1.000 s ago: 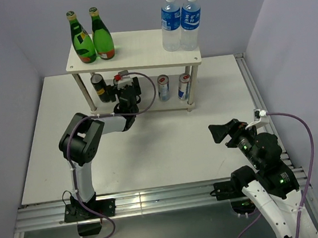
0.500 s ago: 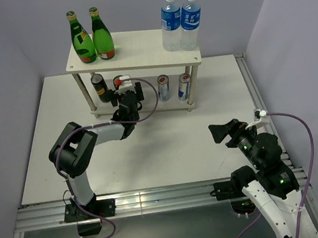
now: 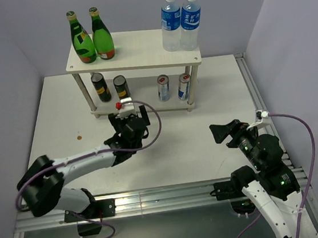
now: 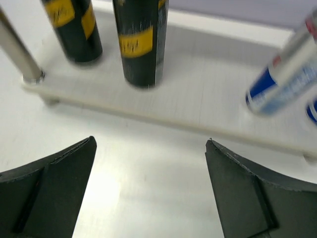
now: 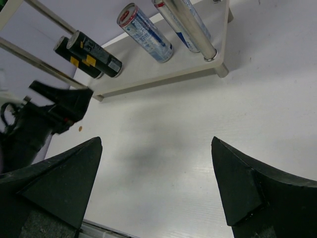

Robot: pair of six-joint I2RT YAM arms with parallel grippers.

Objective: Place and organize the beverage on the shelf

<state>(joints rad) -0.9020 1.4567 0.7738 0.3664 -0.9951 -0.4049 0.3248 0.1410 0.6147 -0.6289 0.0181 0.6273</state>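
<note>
left gripper [image 4: 149, 144] fingers spread wide, holding nothing, well above the worktop [image 3: 50, 125] just in front of the left half of the shelf [image 3: 139, 46]; right gripper [image 5: 156, 141] also wide and empty, near the worktop's right edge, well apart from the shelf. Top board: 2 green bottles [image 3: 83, 44] upright at the left end, 2 water bottles [image 3: 171, 23] upright at the right end. Lower board: 2 black cans [image 3: 121, 87] upright side by side at the left, 2 silver cans [image 3: 163, 87] upright toward the right, near the front-right leg
</note>
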